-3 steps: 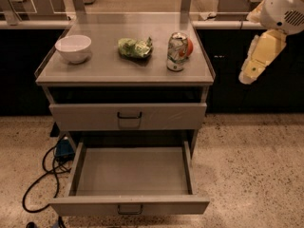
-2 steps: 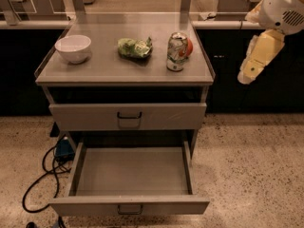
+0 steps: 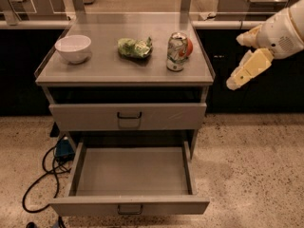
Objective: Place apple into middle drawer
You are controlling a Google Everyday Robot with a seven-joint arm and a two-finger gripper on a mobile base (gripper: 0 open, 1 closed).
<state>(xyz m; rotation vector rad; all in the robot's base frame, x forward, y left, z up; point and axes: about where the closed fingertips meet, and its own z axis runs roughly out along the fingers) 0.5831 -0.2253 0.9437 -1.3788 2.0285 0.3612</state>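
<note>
Cream claw (image 3: 236, 81) at right, red-orange apple (image 3: 189, 47)

One camera looks down from high in front of the desk (image 3: 104, 68), fairly near, facing 12 o'clock; pincer (image 3: 242, 74) at 2 o'clock.

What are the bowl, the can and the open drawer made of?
The bowl looks like glossy white ceramic, maybe plastic: smooth and shiny. The can looks like thin metal with a silvery sheen. The drawer looks like matte grey painted metal, flat and dull. The gripper hangs right of the cabinet, touching nothing.
</note>
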